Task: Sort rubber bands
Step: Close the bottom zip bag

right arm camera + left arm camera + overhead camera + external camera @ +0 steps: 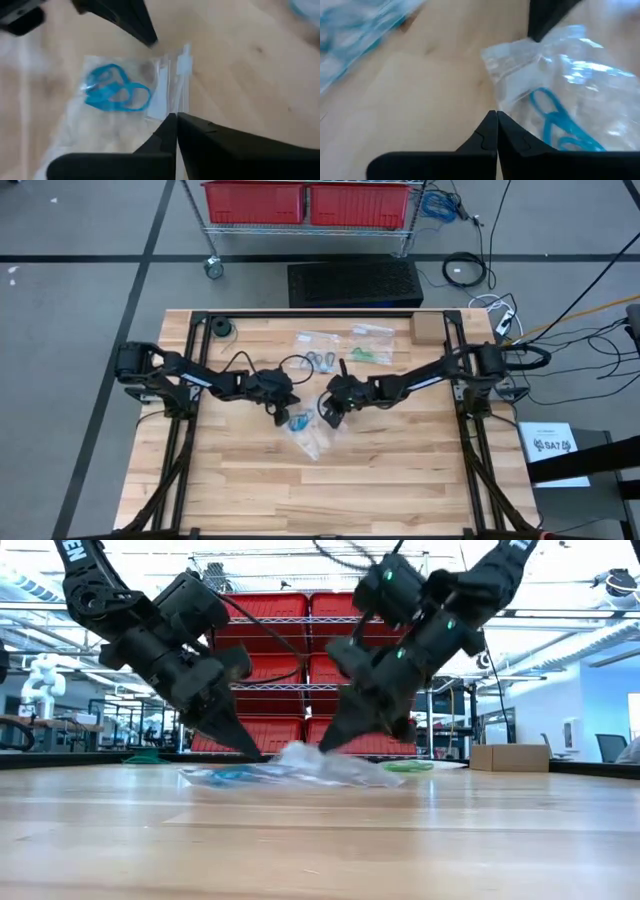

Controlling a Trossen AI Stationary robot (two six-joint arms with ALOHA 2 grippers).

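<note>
My right fingers (176,116) are pressed together on the sealed edge of the clear bag (100,130), and my left fingers (496,115) are shut on its other edge. The bag lies near the middle of the surface (400,480), with blue rubber bands (116,94) inside it. To open it well, I think both grips must stay firm and pull apart slowly, low over the wood, so the bands do not spill. More bands (320,361) lie bagged at twelve o'clock from the bag.

left tool (283,412) | right tool (327,412) | clear bag (311,436) between
</note>
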